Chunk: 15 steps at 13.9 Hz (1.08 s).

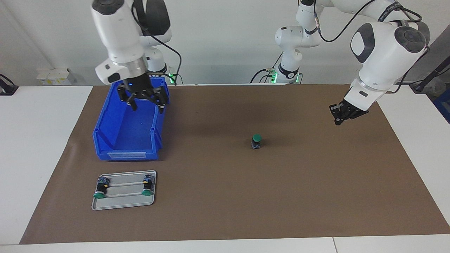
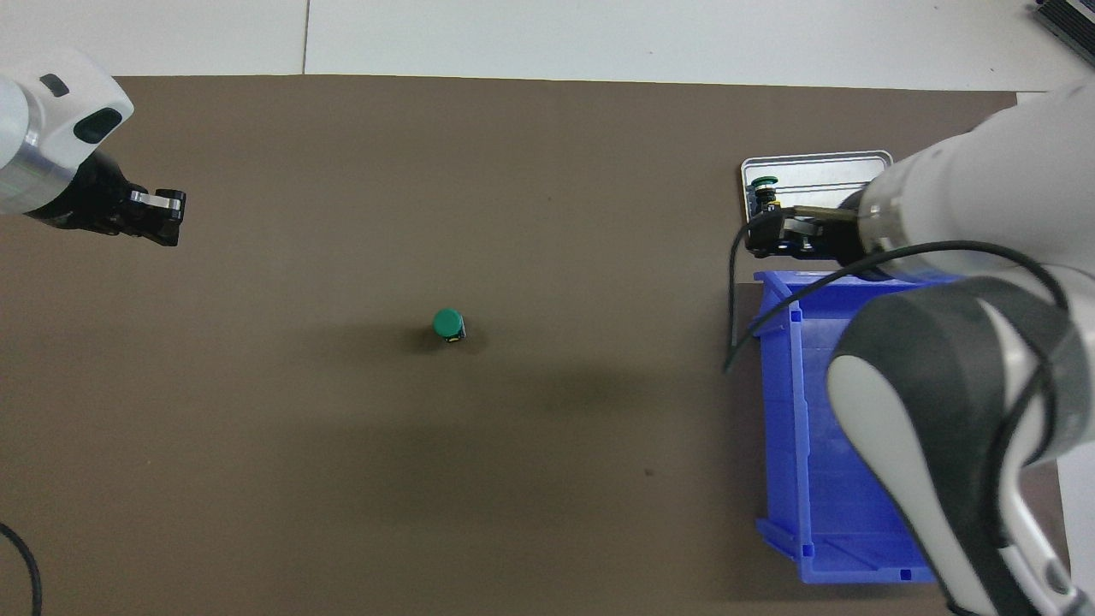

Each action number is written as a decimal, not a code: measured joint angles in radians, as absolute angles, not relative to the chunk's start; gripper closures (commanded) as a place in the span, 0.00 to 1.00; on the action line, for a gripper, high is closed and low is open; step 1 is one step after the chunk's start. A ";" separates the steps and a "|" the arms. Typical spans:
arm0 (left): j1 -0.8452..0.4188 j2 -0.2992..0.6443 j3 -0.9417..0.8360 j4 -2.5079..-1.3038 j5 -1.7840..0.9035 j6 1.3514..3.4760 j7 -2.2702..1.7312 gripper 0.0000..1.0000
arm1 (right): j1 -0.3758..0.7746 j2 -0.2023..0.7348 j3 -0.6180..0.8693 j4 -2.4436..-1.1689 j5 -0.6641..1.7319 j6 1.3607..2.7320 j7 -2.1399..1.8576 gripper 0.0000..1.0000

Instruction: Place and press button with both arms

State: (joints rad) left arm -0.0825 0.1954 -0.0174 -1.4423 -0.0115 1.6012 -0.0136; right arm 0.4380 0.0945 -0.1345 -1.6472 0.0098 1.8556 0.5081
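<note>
In the facing view, the button (image 1: pixel 256 141) stands upright on the brown mat (image 1: pixel 281 196), green cap up, near the mat's middle and well clear of every edge, a posture that suggests the placing is done and the cap is presented for a press from above. The left gripper (image 1: pixel 340 114) hangs over the mat near the edge at the left arm's end, its fingertips together and holding nothing; closed tips would suit pushing the cap down, though that is only a reading of the pose. The right gripper (image 1: pixel 147 102) hovers with fingers spread wide and empty over the blue bin (image 1: pixel 105 140), which sits at the right arm's end of the mat; what shows of the bin's inside looks bare. Farther from the robots than the bin, toward the mat's corner, a metal tray (image 1: pixel 123 205) carries two more buttons (image 1: pixel 123 185) lying on their sides, likely spare stock. In the overhead view, the button (image 2: pixel 448 324) again sits mid-mat, alone. The left gripper (image 2: pixel 162 214) comes in closed over that same end edge, and the right gripper (image 2: pixel 774 237) is open above the gap between the tray (image 2: pixel 813 162) and the bin (image 2: pixel 821 479), covering part of the tray, where only one green cap shows.
</note>
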 measured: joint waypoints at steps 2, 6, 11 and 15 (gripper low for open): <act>-0.082 0.193 -0.017 -1.410 -0.010 1.575 0.009 0.20 | 0.535 0.175 -0.132 -1.645 0.018 1.961 0.619 0.00; -0.082 0.161 -0.016 -1.392 -0.006 1.574 0.097 0.01 | 0.690 0.323 -0.131 -1.626 0.053 2.195 0.785 0.00; -0.065 0.152 -0.016 -1.392 -0.005 1.574 0.118 0.01 | 0.810 0.425 -0.131 -1.619 0.058 2.342 0.805 0.00; -0.065 0.152 -0.017 -1.392 -0.001 1.570 0.118 0.01 | 0.894 0.533 -0.131 -1.616 0.058 2.452 0.815 0.00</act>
